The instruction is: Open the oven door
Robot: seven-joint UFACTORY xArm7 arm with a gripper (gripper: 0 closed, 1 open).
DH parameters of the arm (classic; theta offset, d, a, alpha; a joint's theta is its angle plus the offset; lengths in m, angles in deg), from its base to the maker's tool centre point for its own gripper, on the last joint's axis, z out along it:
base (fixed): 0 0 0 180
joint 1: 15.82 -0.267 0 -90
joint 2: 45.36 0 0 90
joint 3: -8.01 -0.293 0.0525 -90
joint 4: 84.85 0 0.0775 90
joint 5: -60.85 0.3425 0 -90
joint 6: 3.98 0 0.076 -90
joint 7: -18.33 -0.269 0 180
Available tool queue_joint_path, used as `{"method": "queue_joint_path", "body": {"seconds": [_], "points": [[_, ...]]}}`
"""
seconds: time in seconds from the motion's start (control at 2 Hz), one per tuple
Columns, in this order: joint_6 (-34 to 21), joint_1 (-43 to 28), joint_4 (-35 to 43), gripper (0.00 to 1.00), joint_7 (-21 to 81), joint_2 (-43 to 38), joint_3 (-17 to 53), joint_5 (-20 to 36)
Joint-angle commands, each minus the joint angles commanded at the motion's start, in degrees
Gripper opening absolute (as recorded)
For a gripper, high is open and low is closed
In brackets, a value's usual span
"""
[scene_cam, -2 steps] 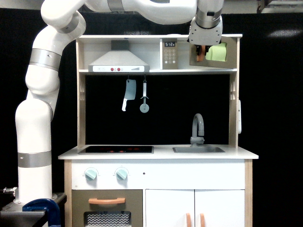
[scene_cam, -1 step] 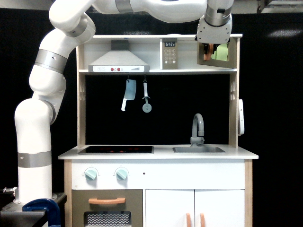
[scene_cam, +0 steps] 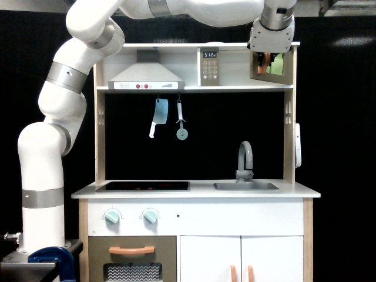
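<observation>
The oven door (scene_cam: 276, 64) sits in the upper right of the frame, at the right end of the play kitchen's top shelf, and it is clearly swung out from its frame: I see its face at an angle, a broad grey-brown frame with part of the lime-green window showing. Its orange handle (scene_cam: 267, 60) pokes down just under the gripper (scene_cam: 268, 57), which hangs right at it. The fingers show below the wrist housing, but I cannot tell whether the jaws are clamped on the handle or merely beside it, though the way the door is held ajar suggests a grip.

To the left along the same shelf, the opening looks white and bare, and the keypad (scene_cam: 210, 67) with its little clock stands beyond that. The range hood (scene_cam: 145, 78) is further left.

By my reckoning the job is mostly done: the door is well off its closed position. What remains, if anything, is the last bit of swing to full open and letting go.
</observation>
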Motion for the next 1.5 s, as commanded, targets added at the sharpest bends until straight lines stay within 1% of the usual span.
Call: {"method": "queue_joint_path", "body": {"seconds": [0.5, 1.0, 1.5], "points": [[-0.2, 1.0, -0.6, 1.0, 0.4, 0.4, -0.7, -0.4], [-0.9, 3.1, -2.8, 1.0, 1.8, 1.9, -2.0, -1.6], [-4.7, 9.4, -21.4, 1.0, 13.8, 12.1, -0.9, -7.9]]}}
